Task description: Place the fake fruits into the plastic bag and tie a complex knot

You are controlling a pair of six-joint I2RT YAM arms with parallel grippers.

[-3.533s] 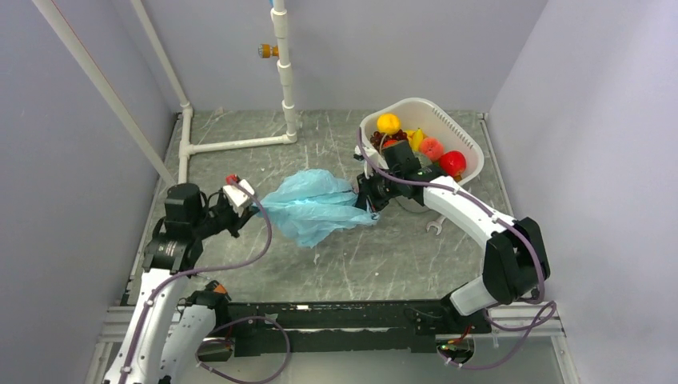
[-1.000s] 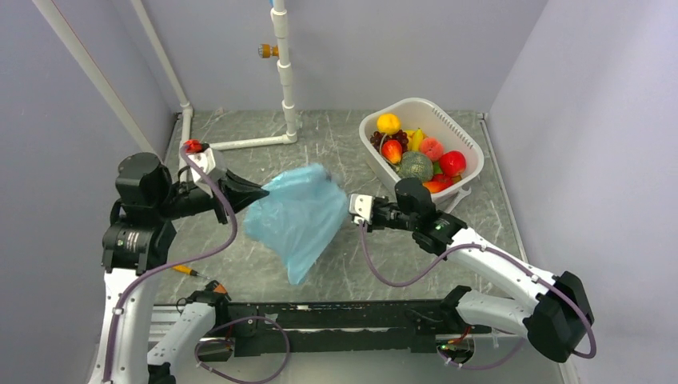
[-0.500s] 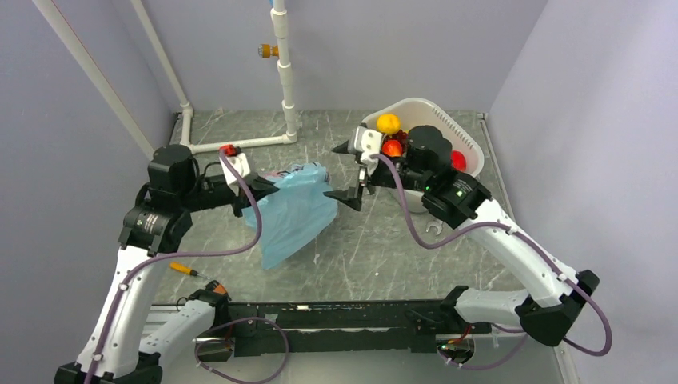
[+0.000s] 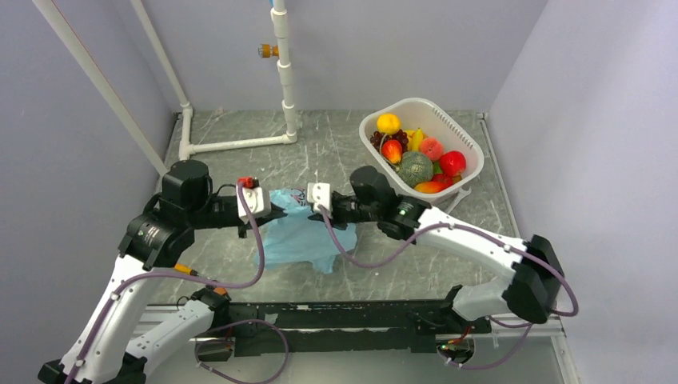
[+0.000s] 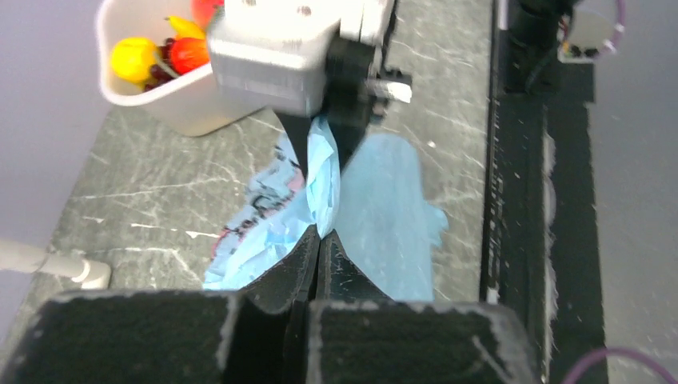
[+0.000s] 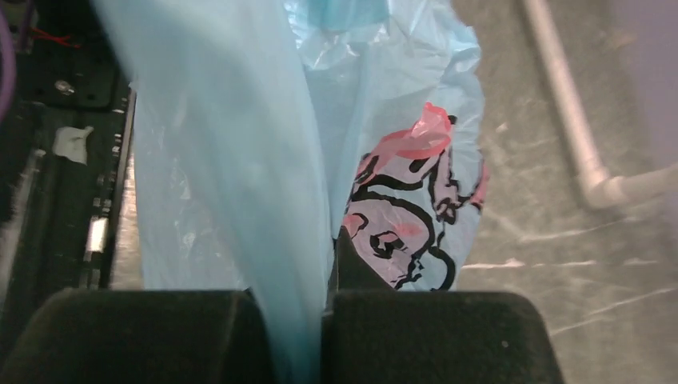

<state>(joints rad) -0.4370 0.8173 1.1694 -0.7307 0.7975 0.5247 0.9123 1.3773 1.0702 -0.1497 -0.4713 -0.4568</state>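
The plastic bag [image 4: 297,238] hangs from the grippers above the tabletop [image 4: 336,144] at centre, empty as far as I can judge. The fake fruits [image 4: 416,156] sit in the white basket [image 4: 452,128] at the far right. The left gripper [image 5: 320,240] is clamped on a fold of blue film, and the right gripper [image 6: 328,282] pinches film just beside it. To open the mouth well, each pinch should hold one layer only. The two should then part slowly and evenly, lifting a little, so the thin film spreads rather than tears or slips.
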